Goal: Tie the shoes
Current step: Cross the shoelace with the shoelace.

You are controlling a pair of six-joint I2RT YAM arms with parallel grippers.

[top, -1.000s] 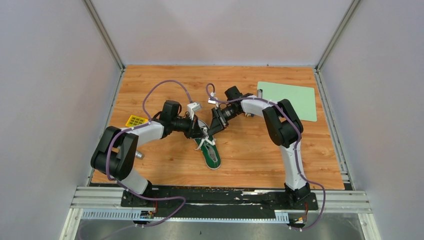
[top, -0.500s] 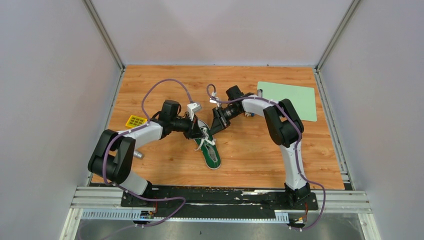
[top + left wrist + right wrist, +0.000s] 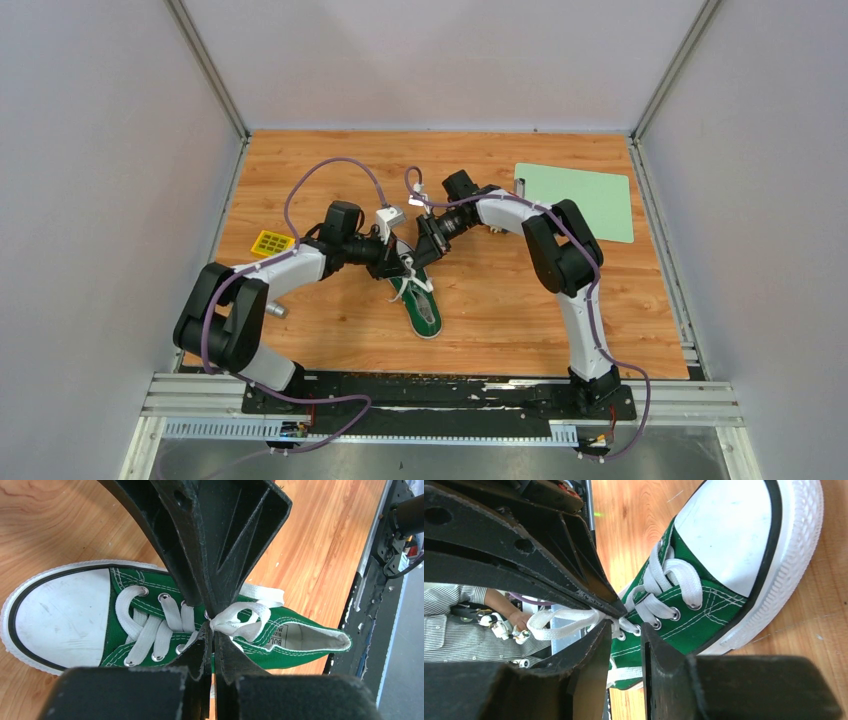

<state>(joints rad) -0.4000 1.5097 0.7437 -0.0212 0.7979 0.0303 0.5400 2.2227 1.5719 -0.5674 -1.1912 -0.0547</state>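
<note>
Wood-grain tabletop between plain grey walls, evenly lit.

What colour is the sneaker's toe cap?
White, on the green sneaker; the toe cap shows best in the left wrist view.

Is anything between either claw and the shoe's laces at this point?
Nothing visible. The left claw is shut on a lace loop of the shoe, and the right claw sits right at the laces.

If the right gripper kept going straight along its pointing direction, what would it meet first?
Most likely the left gripper, whose fingers cross just ahead of the right gripper at the white laces over the green sneaker; depth is uncertain.
</note>
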